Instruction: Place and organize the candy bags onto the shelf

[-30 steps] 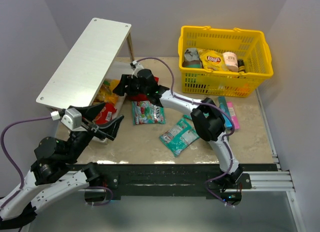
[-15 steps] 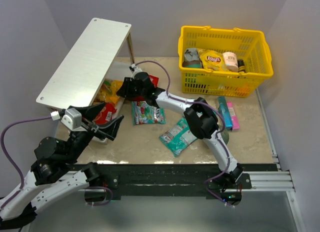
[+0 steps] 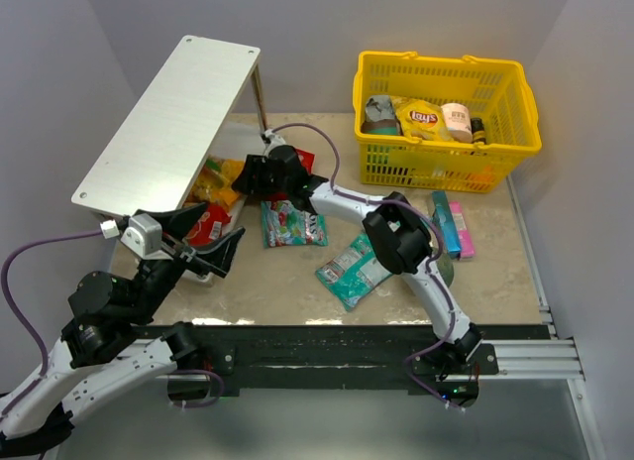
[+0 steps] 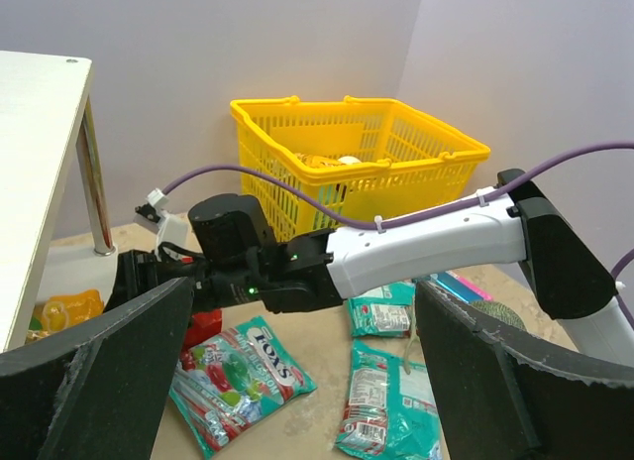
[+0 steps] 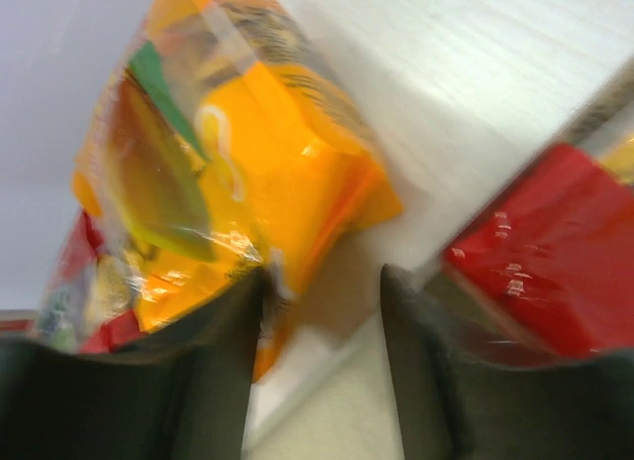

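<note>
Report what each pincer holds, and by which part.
Nothing is held. The left pincer stands wide open and empty. The right pincer is open at the shelf, its gap empty, the orange bag lying just beside it.

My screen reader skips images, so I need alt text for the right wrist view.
Blurred close-up: a yellow-orange candy bag lies on the white shelf, just ahead of the open right hand. A red bag shows at the right.
</note>
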You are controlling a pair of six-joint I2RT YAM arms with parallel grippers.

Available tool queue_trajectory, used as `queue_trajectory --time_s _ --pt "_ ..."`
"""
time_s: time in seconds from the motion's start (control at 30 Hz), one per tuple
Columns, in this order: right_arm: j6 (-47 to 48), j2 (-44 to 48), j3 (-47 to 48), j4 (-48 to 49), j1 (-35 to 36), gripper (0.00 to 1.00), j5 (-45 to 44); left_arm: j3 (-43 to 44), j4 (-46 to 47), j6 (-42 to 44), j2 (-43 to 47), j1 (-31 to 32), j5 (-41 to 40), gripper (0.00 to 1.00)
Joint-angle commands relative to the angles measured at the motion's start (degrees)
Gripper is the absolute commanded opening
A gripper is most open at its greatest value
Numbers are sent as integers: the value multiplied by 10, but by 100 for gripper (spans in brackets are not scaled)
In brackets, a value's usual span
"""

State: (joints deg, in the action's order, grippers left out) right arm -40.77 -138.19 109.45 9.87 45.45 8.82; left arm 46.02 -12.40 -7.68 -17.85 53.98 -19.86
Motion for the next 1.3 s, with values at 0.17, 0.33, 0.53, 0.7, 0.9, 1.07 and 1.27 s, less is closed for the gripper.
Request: queue_trajectory --time_s 0.17,0.33,0.53,0.7,0.9,1.07,1.27 --pt "16 139 -70 -41 -6 71 -71 -4 18 8 -3 -7 4 99" --pt "0 196 -114 -95 -8 72 -162 -6 19 6 -3 -9 10 100" --pt "-62 176 -104 -181 -34 74 -258 -6 22 3 0 -11 12 100" --pt "-97 150 -96 -213 -43 75 -303 -7 24 3 0 -11 11 99" --pt "-109 121 -90 -216 -44 75 -315 -8 23 5 -4 -12 10 100" --pt "-80 96 -78 -199 -43 67 -266 -7 20 6 -10 -12 12 99" --pt "-77 127 -127 -188 -43 22 -255 -6 20 3 -10 -12 17 100"
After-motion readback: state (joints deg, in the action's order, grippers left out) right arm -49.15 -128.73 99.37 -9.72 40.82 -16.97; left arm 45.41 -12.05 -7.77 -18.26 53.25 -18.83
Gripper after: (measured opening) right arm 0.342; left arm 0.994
